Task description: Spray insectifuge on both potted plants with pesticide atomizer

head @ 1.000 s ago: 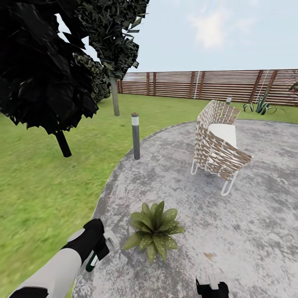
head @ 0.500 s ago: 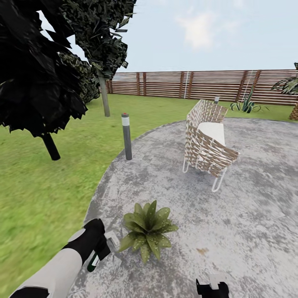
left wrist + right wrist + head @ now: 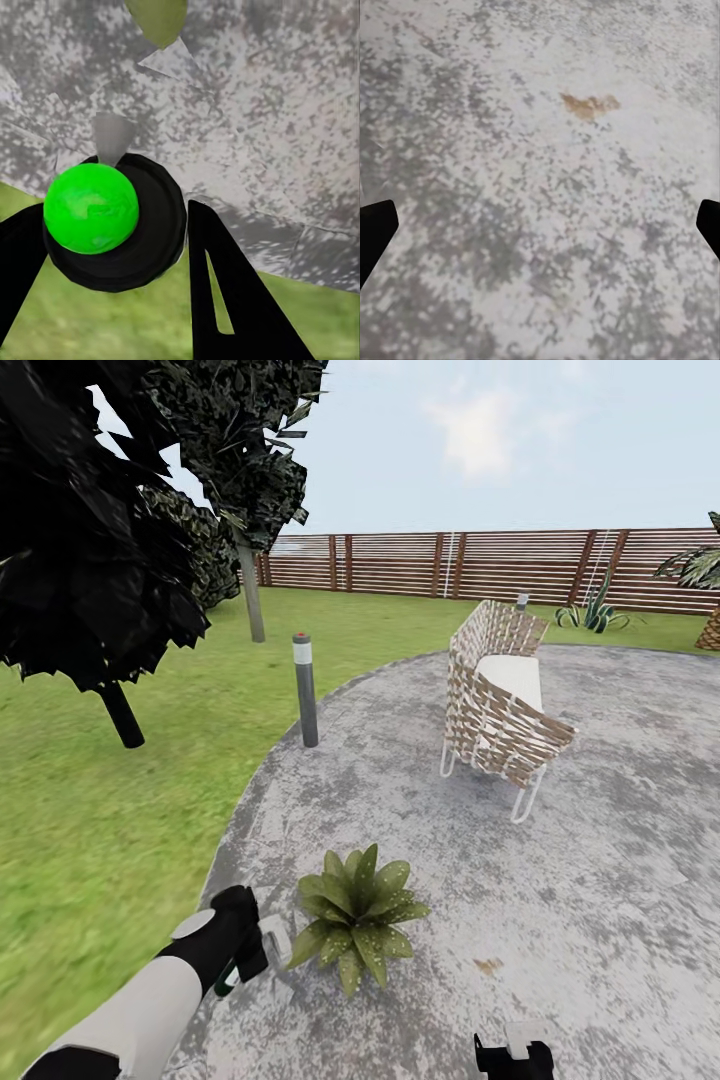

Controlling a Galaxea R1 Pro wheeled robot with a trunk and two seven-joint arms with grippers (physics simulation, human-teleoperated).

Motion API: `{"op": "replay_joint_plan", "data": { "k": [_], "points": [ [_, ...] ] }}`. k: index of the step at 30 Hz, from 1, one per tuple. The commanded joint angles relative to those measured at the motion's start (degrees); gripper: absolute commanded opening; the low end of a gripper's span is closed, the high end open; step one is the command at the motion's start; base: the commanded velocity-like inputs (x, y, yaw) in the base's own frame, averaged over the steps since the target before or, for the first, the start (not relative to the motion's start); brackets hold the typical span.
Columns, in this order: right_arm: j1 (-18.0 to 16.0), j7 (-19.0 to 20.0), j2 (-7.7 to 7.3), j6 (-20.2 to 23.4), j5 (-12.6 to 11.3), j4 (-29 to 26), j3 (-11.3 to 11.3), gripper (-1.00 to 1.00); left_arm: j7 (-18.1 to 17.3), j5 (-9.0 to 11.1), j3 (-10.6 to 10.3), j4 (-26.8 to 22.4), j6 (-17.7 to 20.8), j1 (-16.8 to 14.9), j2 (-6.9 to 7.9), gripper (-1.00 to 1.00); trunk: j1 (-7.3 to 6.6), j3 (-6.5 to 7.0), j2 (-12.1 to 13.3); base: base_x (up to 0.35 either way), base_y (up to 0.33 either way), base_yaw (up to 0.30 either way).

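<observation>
One potted plant (image 3: 358, 928) with pointy, spotted green leaves sits on the rough grey round patio (image 3: 560, 880). Just beside it, the left gripper (image 3: 262, 950) is closed around one spray bottle (image 3: 228, 982). The bottle is dark and slim, its long way slanting down toward the grass (image 3: 90, 830). Its round top (image 3: 91, 208) is bright green. The right gripper (image 3: 512, 1055) hangs wide open, holding nothing. One woven chair (image 3: 500, 705) and one grey post (image 3: 304, 690) stand farther off.
</observation>
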Motion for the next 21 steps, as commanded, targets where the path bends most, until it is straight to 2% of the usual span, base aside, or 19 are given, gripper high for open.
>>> {"op": "replay_joint_plan", "data": {
  "k": [1, 4, 11, 16, 21],
  "points": [
    [0.0, -0.3, -0.03, -0.1, -0.3, 0.0, 0.5, 1.0, -0.5, -0.4, -0.1, -0.1, 0.3, -0.2, -0.05, -1.0, -0.01, -0.05, 0.0, 0.0, 0.0, 0.0],
    [0.0, -0.3, -0.02, -0.1, -0.2, 0.0, 0.5, 1.0, -1.2, -0.3, -0.1, 0.0, 0.7, -0.5, 0.39, -1.0, -0.01, -0.05, 0.0, 0.0, 0.0, 0.0],
    [0.0, -0.2, -0.25, -0.1, -0.2, 0.0, 0.5, 1.0, -6.4, -0.5, -0.2, 0.0, 0.4, 0.0, 2.23, -1.0, -0.01, -0.05, 0.0, 0.0, 0.0, 0.0],
    [0.0, -0.3, -0.28, -0.2, -0.2, 0.0, 0.5, 1.0, -6.4, -0.5, -0.2, -0.1, 0.9, 0.2, 2.39, -1.0, -0.01, -0.05, 0.0, 0.014, 0.014, 0.0],
    [0.0, -0.3, -0.28, -0.2, -0.3, 0.0, 0.5, 1.0, -6.3, -0.5, -0.3, -0.1, 1.0, 0.2, 2.29, -1.0, -0.01, -0.05, 0.0, 0.1, 0.206, -0.188]
  ]
}}
